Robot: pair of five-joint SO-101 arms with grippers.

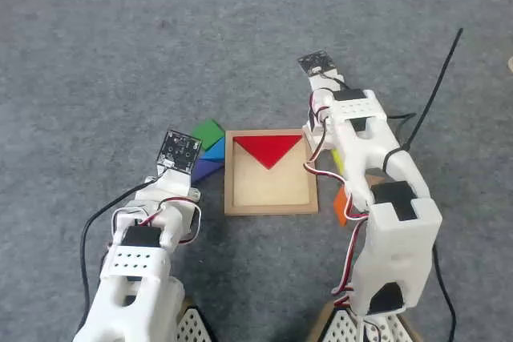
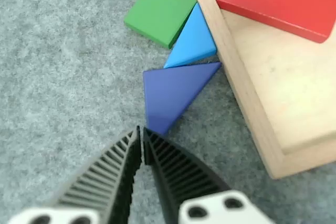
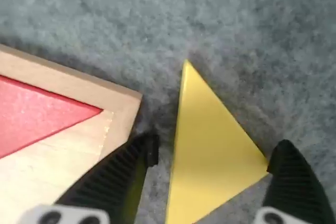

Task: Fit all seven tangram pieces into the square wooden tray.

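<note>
Grey felt desk (image 1: 96, 78) spread out under me, and both my arms are on it. My left arm comes in low at the near left, and my right arm stretches along the right side of the tray. The square wooden tray (image 1: 270, 207) sits flat in the middle between them. One piece is in it, the big red triangle (image 1: 268, 150), lying flat with its long edge along the far wall and its point aimed at the tray's middle, bare wood around it. On to the right side: the yellow triangle (image 3: 205, 124) lies flat on the desk just beside the tray's outer corner, and my right gripper (image 3: 218, 150) is spread wide across it. One finger is in the gap between the tray corner and the yellow edge, the other is off the far corner. I can't tell whether either pad is touching it. Over on the left, the dark blue triangle (image 2: 170, 93) lies flat outside the tray's left wall, one corner reaching to the wood. My left gripper (image 2: 142, 132) is pressed together with nothing between its fingers, its tip right at the blue piece's near point. The green square (image 2: 160, 11) sits farther out on that side, meeting the light blue triangle (image 2: 194, 40), which is wedged against the tray's wall between the green square and the dark blue triangle. Smallest of all to see, a bit of an orange piece (image 1: 341, 204) pokes out beside my right arm, near the tray's near right corner.
</note>
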